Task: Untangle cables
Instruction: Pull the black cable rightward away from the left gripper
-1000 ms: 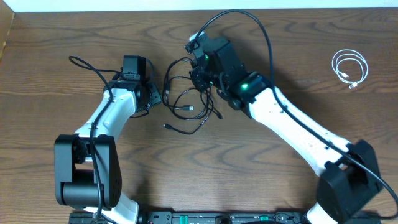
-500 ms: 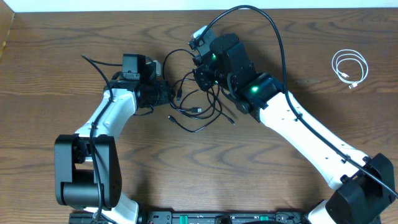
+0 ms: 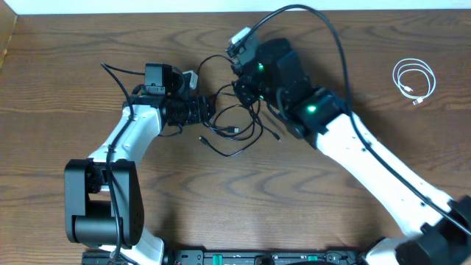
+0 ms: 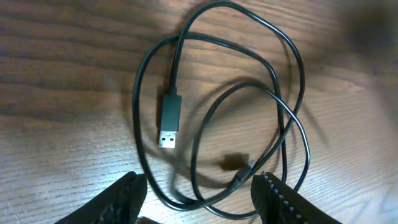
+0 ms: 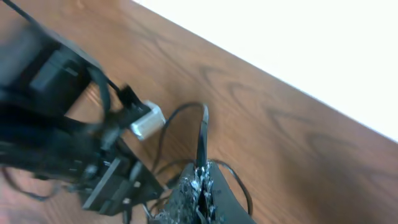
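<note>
Black cables [image 3: 234, 131] loosely tangled in overlapping loops, mid-table; white cable [image 3: 397, 76] neatly coiled, well apart at right

Bright, even light, seemingly from above, lies on the wooden table [image 3: 243, 199] with soft shadows, glare whitens the wood around the black cable [image 4: 169, 115] in the left wrist view, and the right wrist view is badly blurred.

L pincer [image 4: 200, 190]: spread apart | R pincer [image 5: 200, 179]: clamped tight
</note>
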{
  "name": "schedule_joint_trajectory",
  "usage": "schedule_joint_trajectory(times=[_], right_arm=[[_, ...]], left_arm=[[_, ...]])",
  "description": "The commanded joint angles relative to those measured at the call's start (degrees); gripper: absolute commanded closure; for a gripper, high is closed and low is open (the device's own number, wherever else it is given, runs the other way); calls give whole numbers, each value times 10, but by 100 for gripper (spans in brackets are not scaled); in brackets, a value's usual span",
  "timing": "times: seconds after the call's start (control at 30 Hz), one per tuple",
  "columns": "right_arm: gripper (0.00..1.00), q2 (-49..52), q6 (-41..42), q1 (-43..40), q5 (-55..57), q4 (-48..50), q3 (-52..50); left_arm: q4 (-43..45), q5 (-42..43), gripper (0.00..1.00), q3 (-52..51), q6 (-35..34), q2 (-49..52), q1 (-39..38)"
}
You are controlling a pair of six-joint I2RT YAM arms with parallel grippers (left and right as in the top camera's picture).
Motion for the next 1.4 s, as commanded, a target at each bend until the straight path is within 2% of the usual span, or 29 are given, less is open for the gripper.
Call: schedule_joint_trajectory(times=[0.0, 0.33, 0.57, 0.77, 1.0, 1.03, 1.07, 1.17, 1.37], right_arm=[[99, -51, -10, -3, -42, -2, 5], [99, -71, -8, -3, -141, -9, 5], [99, -75, -8, -3, -159, -8, 5], [99, -89, -9, -13, -157, -9, 5], [99, -92, -8, -72, -156, -53, 5], [99, -92, -8, -80, -156, -63, 5], [99, -92, -8, -99, -156, -90, 5], [99, -89, -8, -116, -130, -126, 5], [99, -71, -8, -141, -11, -181, 5]], left_arm=[[3, -8, 41, -2, 9, -5, 2], [3, -8, 42, -2, 9, -5, 2], [3, -8, 71, -2, 9, -5, 2], [3, -8, 79, -2, 9, -5, 2], [3, -8, 79, -2, 9, -5, 2], [3, -9, 81, -2, 9, -5, 2], [3, -8, 92, -2, 9, -5, 2], [3, -8, 92, -2, 9, -5, 2], [-1, 3, 93, -2, 9, -5, 2]])
